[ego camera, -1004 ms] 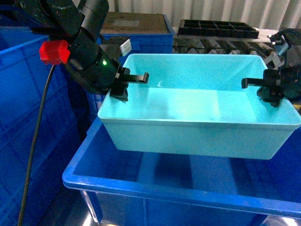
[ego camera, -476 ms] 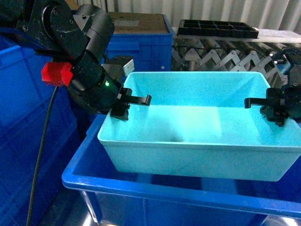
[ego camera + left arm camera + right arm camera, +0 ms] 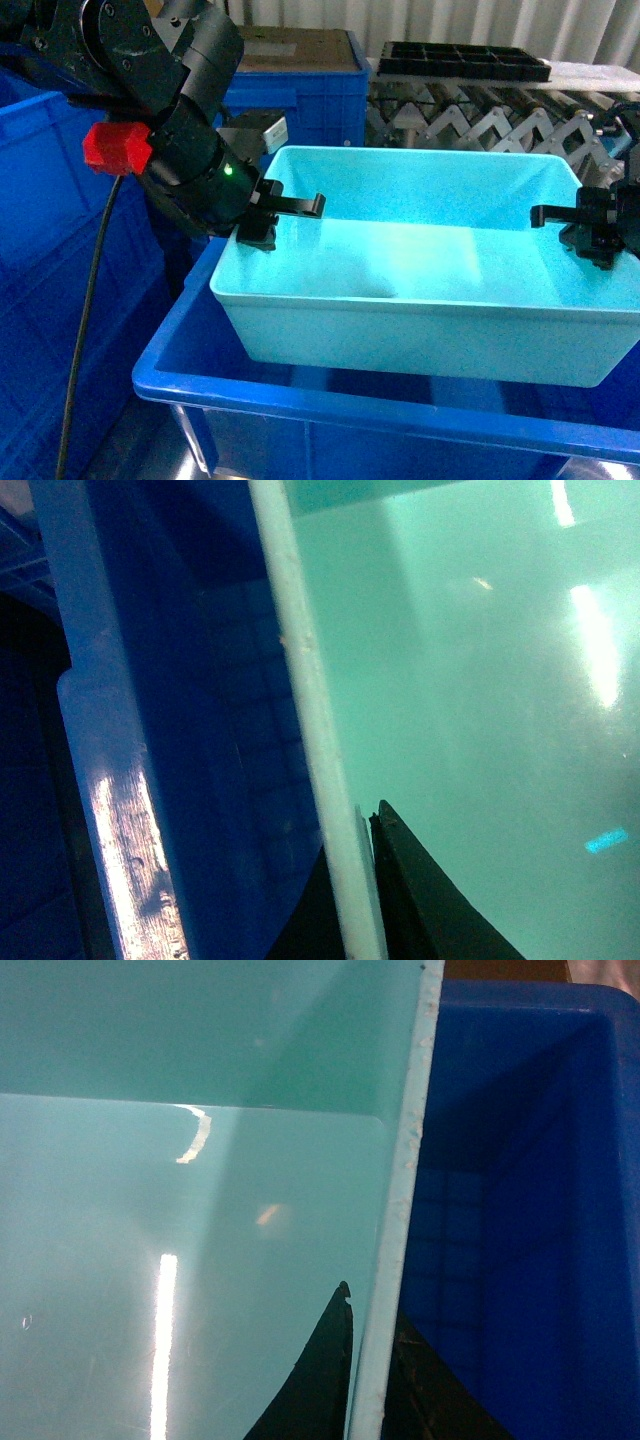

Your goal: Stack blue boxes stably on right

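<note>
One blue box (image 3: 420, 250), a light turquoise tub, hangs level between my two grippers, partly inside a larger royal-blue crate (image 3: 330, 405). My left gripper (image 3: 262, 215) is shut on the tub's left rim, one finger inside and one outside. In the left wrist view the pale rim (image 3: 305, 700) runs straight between the left gripper's (image 3: 355, 885) dark fingers. My right gripper (image 3: 588, 228) is shut on the right rim the same way. In the right wrist view that rim (image 3: 400, 1210) is pinched in the right gripper (image 3: 372, 1365). The tub's inside is bare.
A tall royal-blue crate (image 3: 40, 250) stands close on the left. Behind is another blue crate with a brown lid (image 3: 295, 50), a black compartment tray (image 3: 465, 60) and a roller conveyor (image 3: 480, 125). A black cable (image 3: 85, 300) hangs from my left arm.
The tub has come lower and slightly right, sinking deeper into the royal-blue crate. Both grippers moved with it and kept their hold on the rims.
</note>
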Robot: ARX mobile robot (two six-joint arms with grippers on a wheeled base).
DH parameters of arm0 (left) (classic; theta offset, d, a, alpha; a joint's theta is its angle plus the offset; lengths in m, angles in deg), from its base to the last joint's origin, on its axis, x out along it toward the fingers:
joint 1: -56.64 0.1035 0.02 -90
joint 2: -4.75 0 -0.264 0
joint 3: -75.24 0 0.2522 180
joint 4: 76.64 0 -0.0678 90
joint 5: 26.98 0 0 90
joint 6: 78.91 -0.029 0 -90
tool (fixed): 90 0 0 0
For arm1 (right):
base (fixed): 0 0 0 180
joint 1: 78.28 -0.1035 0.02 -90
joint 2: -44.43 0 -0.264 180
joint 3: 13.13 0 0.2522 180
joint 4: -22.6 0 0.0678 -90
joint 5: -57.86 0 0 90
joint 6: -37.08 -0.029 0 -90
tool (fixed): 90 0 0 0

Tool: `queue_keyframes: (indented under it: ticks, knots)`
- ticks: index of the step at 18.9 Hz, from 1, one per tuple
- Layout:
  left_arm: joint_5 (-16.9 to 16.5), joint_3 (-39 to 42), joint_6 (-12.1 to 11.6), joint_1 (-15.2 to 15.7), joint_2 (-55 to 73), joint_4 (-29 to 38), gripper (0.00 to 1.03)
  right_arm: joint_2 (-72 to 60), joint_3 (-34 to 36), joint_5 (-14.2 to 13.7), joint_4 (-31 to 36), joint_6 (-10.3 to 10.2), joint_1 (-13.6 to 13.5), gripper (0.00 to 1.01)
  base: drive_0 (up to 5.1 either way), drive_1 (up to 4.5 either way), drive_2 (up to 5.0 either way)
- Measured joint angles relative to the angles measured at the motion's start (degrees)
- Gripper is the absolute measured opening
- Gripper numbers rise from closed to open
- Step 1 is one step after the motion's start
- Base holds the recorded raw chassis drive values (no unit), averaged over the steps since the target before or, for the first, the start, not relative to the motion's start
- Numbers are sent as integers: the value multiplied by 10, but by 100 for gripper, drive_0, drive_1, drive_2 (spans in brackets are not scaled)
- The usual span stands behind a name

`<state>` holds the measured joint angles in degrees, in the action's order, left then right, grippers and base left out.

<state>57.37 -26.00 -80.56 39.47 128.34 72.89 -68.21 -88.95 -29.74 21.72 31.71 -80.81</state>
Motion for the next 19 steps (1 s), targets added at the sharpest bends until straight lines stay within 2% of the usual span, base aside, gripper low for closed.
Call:
queue_keyframes:
  ticks: [5,19]
  knots:
    - [1,10,3,-9,-3,4,2,3,21,3,7,-2,7,7,0,0,0]
    - [5,11,3,-11,-3,7,2,3,21,7,12,0,7,7,0,0,0]
